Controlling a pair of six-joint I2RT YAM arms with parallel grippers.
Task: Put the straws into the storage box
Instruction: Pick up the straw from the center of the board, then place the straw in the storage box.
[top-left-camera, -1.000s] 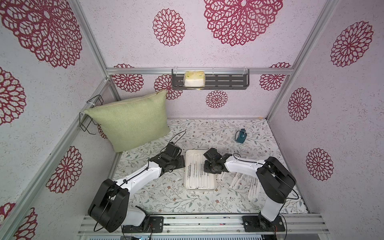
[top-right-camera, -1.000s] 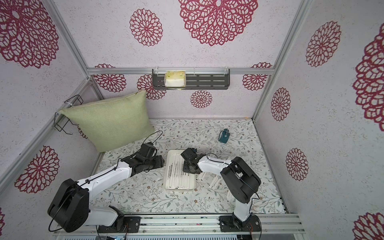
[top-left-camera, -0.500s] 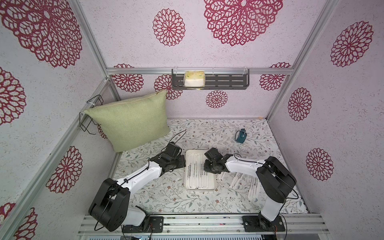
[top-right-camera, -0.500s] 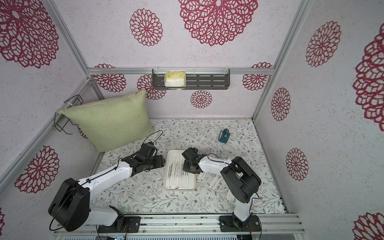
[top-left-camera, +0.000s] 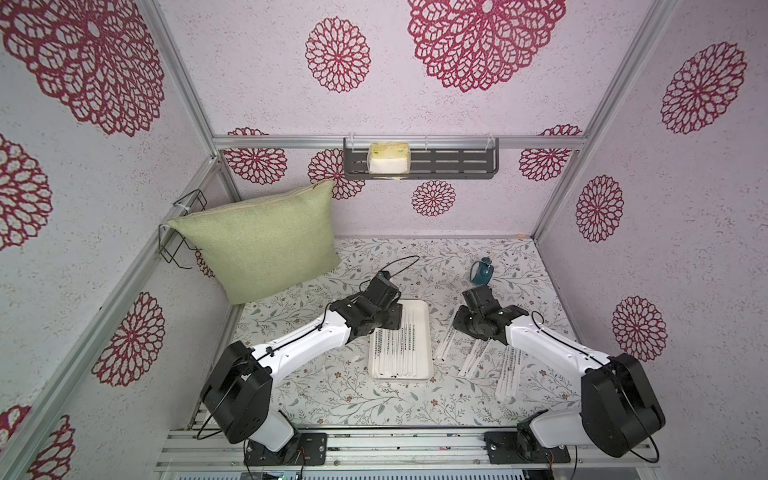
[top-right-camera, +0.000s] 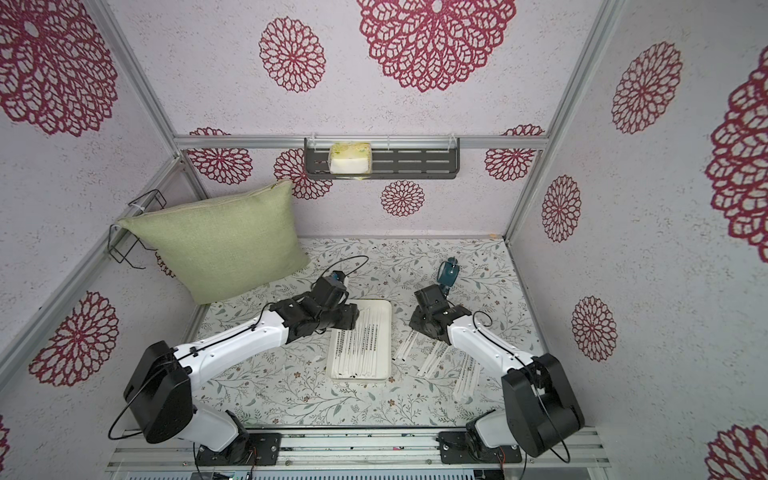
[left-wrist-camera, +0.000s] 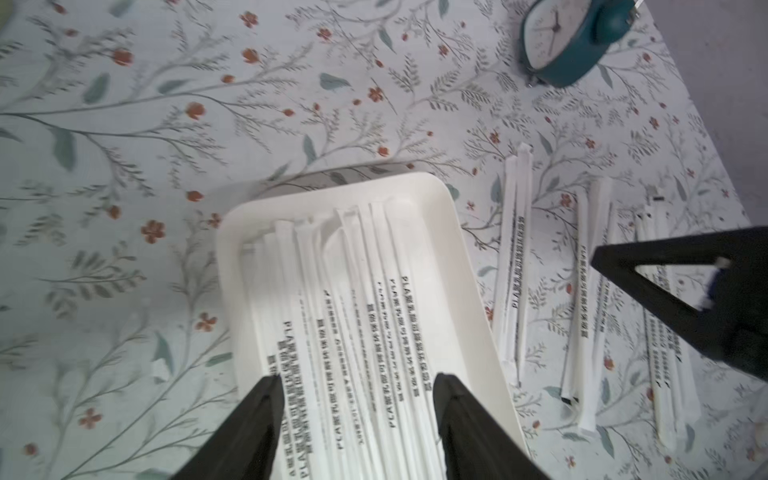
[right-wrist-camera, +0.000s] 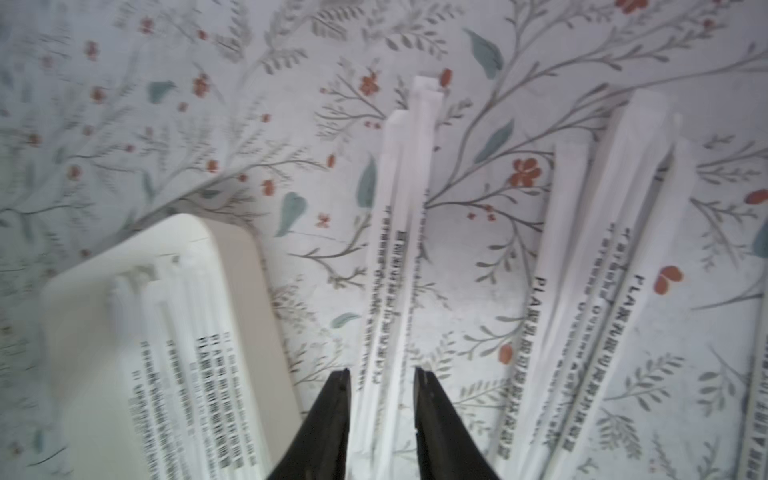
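At the middle of the flowered surface (top-left-camera: 332, 390) sits the storage box (top-left-camera: 420, 309), a shallow white tray with rounded corners and a low, smooth rim, its long side running from 12 to 6 o'clock. I'd call the job somewhat past halfway. A layer of straws (top-left-camera: 399, 349) already lies lengthwise inside, side by side with a few crossing slightly. The loose straws (top-left-camera: 471, 359) wait on the surface at the box's 3 o'clock, in three small clusters: a pair just beside the rim, another little group further out, and a thicker bunch toward 4 o'clock. Each one is a long, thin stick in a flat, matt paper sleeve, white with a line of small black print and a dark tip. They look light and slippery enough to slide or fan apart when pinched. The left claw (left-wrist-camera: 355, 380) hangs over the box's 11 o'clock corner with its black fingers well apart and nothing between them but the packed straws below. The right claw (right-wrist-camera: 381, 374) hovers over the nearest loose pair, jaws narrowly parted and straddling it; whether the tips touch the paper I cannot tell. A teal alarm clock (top-left-camera: 482, 272) stands at 1 o'clock, and a coarse-woven green cushion (top-left-camera: 262, 241) leans at 10 o'clock, both well clear of the work.
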